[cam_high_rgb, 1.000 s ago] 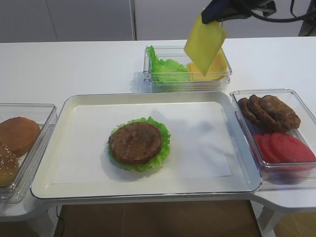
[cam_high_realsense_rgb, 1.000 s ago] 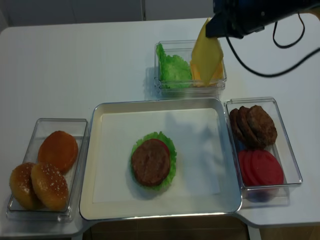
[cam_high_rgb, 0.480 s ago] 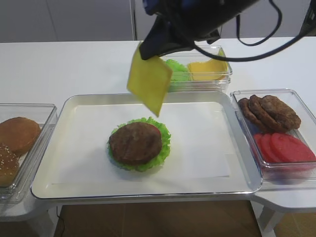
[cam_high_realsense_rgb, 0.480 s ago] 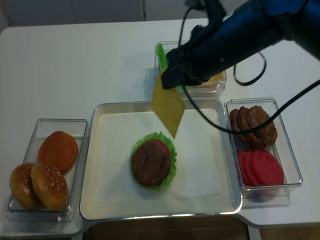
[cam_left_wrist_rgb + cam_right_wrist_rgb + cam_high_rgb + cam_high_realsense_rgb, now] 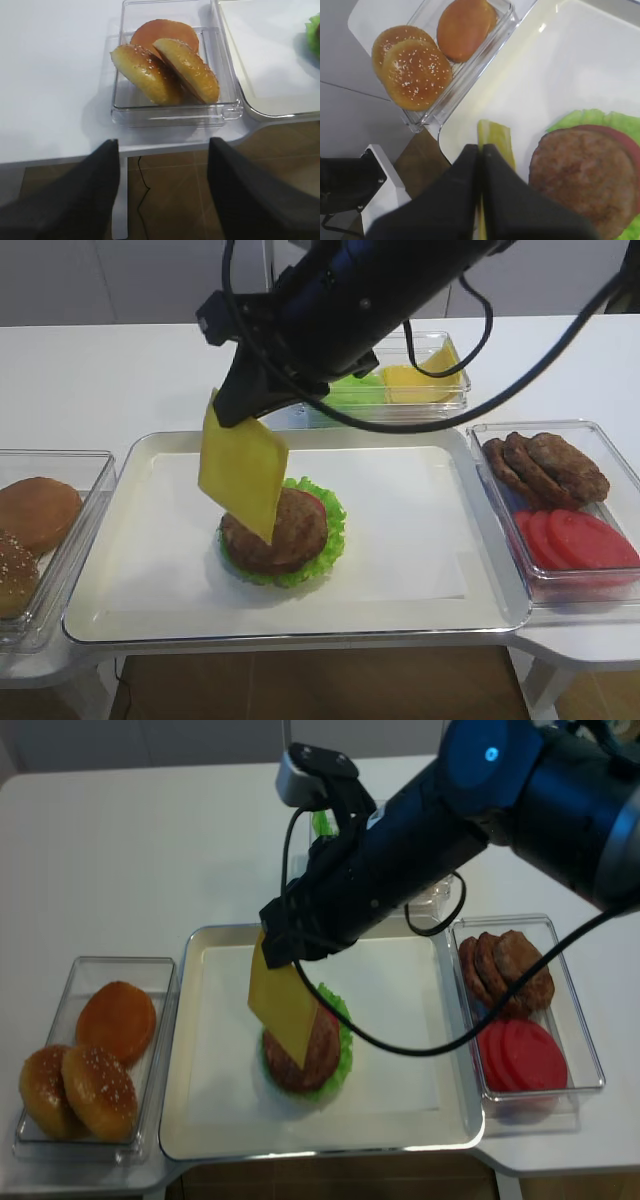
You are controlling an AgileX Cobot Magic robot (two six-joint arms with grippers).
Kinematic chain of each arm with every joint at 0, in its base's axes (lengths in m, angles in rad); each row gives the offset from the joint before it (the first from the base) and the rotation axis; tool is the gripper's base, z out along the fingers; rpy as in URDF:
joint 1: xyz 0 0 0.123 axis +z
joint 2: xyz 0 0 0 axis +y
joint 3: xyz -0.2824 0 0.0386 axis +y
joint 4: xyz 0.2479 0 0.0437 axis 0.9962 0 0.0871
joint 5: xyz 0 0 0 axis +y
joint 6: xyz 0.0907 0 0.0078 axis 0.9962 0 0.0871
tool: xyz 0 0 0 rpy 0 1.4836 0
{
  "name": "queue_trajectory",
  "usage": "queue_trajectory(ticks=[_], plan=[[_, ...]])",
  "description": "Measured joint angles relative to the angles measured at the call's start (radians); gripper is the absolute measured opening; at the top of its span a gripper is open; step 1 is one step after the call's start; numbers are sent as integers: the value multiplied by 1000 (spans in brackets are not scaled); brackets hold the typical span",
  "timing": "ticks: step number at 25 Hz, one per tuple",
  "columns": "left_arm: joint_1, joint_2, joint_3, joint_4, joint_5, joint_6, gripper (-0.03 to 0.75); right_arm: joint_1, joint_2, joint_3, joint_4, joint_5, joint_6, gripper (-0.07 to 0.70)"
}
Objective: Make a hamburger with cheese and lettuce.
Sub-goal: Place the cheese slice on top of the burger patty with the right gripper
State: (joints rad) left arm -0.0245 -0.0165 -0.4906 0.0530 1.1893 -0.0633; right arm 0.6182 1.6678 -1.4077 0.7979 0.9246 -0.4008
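The hamburger is a brown patty [image 5: 295, 535] on a frilly lettuce [image 5: 332, 530] leaf, with a red rim showing under the patty, and it lies in the middle of the white tray [image 5: 400, 530]. My right gripper [image 5: 222, 410] is shut on the top corner of a yellow cheese [image 5: 243, 470] slice. The slice hangs tilted over the patty's left part, its lowest corner close to the patty. In the right wrist view the cheese [image 5: 495, 137] shows edge-on just left of the patty [image 5: 585, 175]. My left gripper [image 5: 162, 170] is open and holds nothing, off the table's front edge.
A clear box of buns [image 5: 35, 530] stands left of the tray, close to my left gripper [image 5: 162, 170]. On the right, a box holds loose patties [image 5: 545, 465] and tomato slices [image 5: 575, 540]. Behind the tray a box [image 5: 425, 380] holds green leaves and yellow slices, partly hidden by my right arm.
My right arm has swung from above the back box forward and left with the cheese, and come down over the hamburger. The left gripper was already open and has not moved.
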Motion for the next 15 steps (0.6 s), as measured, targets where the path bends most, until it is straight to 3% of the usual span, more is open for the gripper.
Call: queue_trajectory(ticks=[15], plan=[[0, 0, 0, 0, 0, 0, 414, 34, 107, 0, -95, 10, 6, 27]])
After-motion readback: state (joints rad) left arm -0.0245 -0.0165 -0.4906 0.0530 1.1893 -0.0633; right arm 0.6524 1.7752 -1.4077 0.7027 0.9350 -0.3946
